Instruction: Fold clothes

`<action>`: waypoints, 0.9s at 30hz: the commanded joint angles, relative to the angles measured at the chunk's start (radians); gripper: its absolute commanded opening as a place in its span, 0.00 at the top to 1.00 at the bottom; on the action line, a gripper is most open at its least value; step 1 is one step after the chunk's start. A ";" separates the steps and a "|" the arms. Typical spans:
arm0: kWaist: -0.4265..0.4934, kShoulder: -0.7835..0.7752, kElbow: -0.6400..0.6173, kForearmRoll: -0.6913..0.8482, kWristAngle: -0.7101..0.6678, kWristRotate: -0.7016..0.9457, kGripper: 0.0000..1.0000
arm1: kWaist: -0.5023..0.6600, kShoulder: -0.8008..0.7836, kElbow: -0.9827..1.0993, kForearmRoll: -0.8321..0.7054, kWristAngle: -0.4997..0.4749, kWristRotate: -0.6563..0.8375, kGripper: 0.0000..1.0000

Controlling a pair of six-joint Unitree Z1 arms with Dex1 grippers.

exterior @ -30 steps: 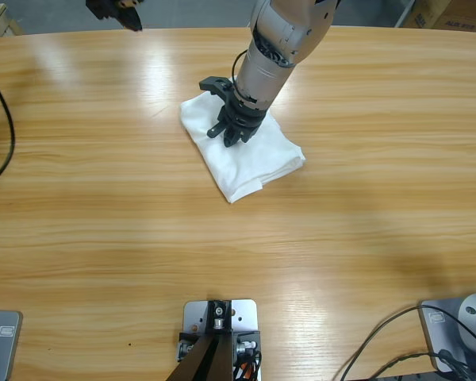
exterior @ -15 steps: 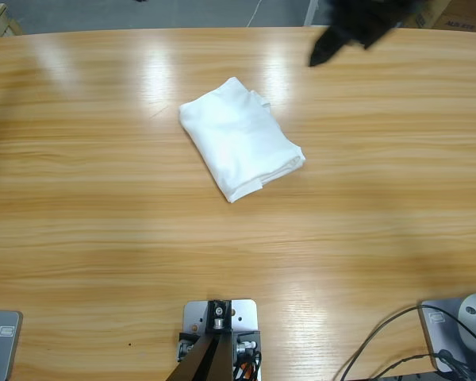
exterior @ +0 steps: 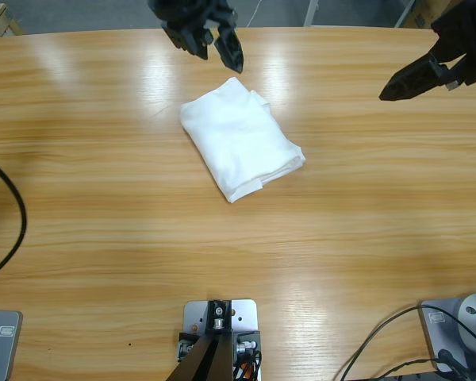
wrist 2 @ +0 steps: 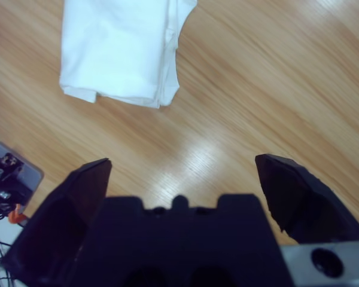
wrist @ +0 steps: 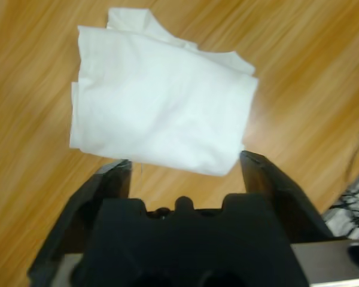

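T-shirt [exterior: 239, 148]: soft white cotton, folded into a compact rectangle on glossy wood-grain table [exterior: 103, 222]; both grippers' fingers apart.

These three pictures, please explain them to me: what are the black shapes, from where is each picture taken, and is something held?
One picture looks down from a fixed camera above a long wooden table. The other two come from cameras on the wrists of two robot arms, each looking along its own pair of black jaws.

The black shapes are those grippers. In the high view the left gripper hangs near the top, just beyond the cloth; the right gripper comes in at the upper right, well apart from it. In each wrist view, the left gripper and the right gripper have their jaws spread open with nothing between them.

On the table lies a white T-shirt, folded into a compact bundle. Nothing is held.
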 commanded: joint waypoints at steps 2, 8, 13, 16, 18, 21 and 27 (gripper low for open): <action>-0.016 0.199 -0.148 0.111 -0.010 0.154 0.03 | -0.015 0.018 0.074 -0.011 0.007 -0.003 0.00; -0.048 0.300 -0.234 0.085 -0.050 0.230 0.03 | -0.026 0.043 0.104 -0.054 0.013 -0.009 0.00; -0.053 0.371 -0.284 0.067 -0.047 0.231 0.03 | -0.068 0.057 0.126 -0.071 0.030 -0.038 0.00; -0.053 0.417 -0.342 0.045 -0.027 0.231 0.03 | -0.093 0.062 0.131 -0.074 0.040 -0.056 0.00; -0.053 0.441 -0.355 0.038 -0.016 0.231 0.02 | -0.102 0.067 0.134 -0.078 0.042 -0.059 0.00; -0.053 0.466 -0.347 0.048 0.006 0.217 0.02 | -0.104 0.072 0.131 -0.086 0.048 -0.059 0.00; 0.052 0.509 -0.380 0.049 0.128 -0.082 0.01 | -0.104 0.062 0.141 -0.087 0.057 -0.059 0.00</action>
